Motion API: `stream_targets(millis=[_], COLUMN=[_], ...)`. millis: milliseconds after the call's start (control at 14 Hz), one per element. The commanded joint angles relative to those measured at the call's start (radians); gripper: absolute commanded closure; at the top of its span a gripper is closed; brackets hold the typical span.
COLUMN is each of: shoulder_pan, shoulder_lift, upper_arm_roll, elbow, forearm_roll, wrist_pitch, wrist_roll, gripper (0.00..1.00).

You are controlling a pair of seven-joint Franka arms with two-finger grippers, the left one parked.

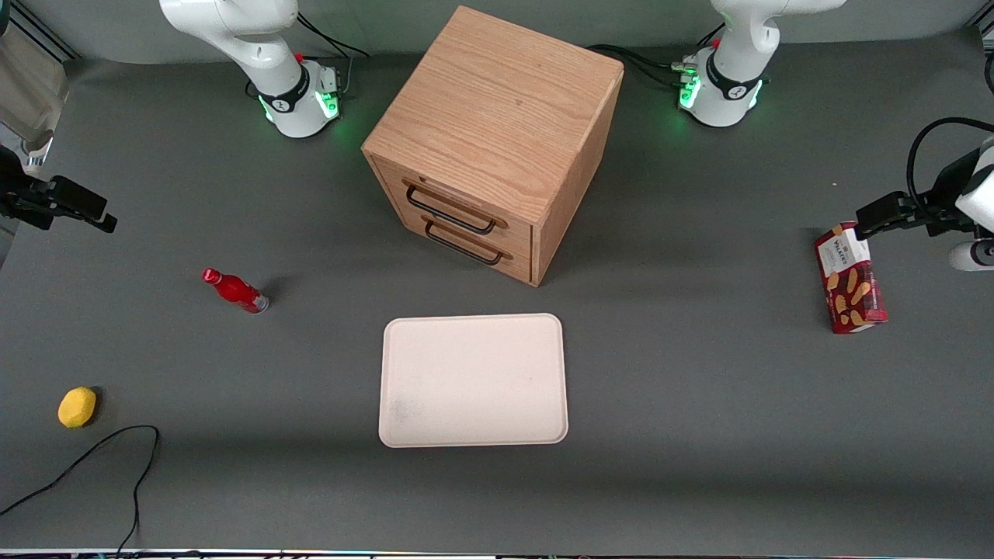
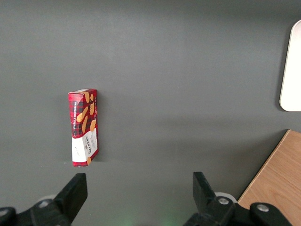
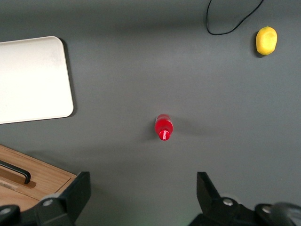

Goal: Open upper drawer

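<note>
The grey bench (image 1: 699,404) carries an oak cabinet (image 1: 497,116) at upper centre; its upper drawer (image 1: 458,208) sits flush, closed. The gripper (image 1: 74,208) hovers at the front view's left edge, fingers spread wide over the red bottle (image 3: 163,127).

Red tartan cardboard biscuit box (image 2: 84,127): lies flat on the dark grey matte worktop (image 2: 188,70), white label panel at one end, biscuit pictures along its face. Pale cream plastic tray (image 2: 292,75): one rounded corner shows, well apart from the box. Light oak wooden cabinet (image 2: 277,179): one corner shows, well apart from the box, near the tray.
</note>
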Motion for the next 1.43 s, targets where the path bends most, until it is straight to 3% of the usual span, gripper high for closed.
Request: stream_targets(millis=[0, 573, 1147, 1362], shoulder_pan=[0.015, 0.032, 0.249, 0.315], shoulder_lift=[0.0, 0.025, 0.168, 0.191], upper_arm_roll=[-0.015, -0.005, -0.005, 0.004], elbow=[0.007, 0.021, 0.139, 0.139], forearm_roll=[0.009, 0.006, 0.012, 0.013], wrist_pitch=[-0.008, -0.005, 0.043, 0.069], wrist_roll=[-0.021, -0.018, -0.026, -0.177], gripper=[0.0, 0.0, 0.0, 0.0])
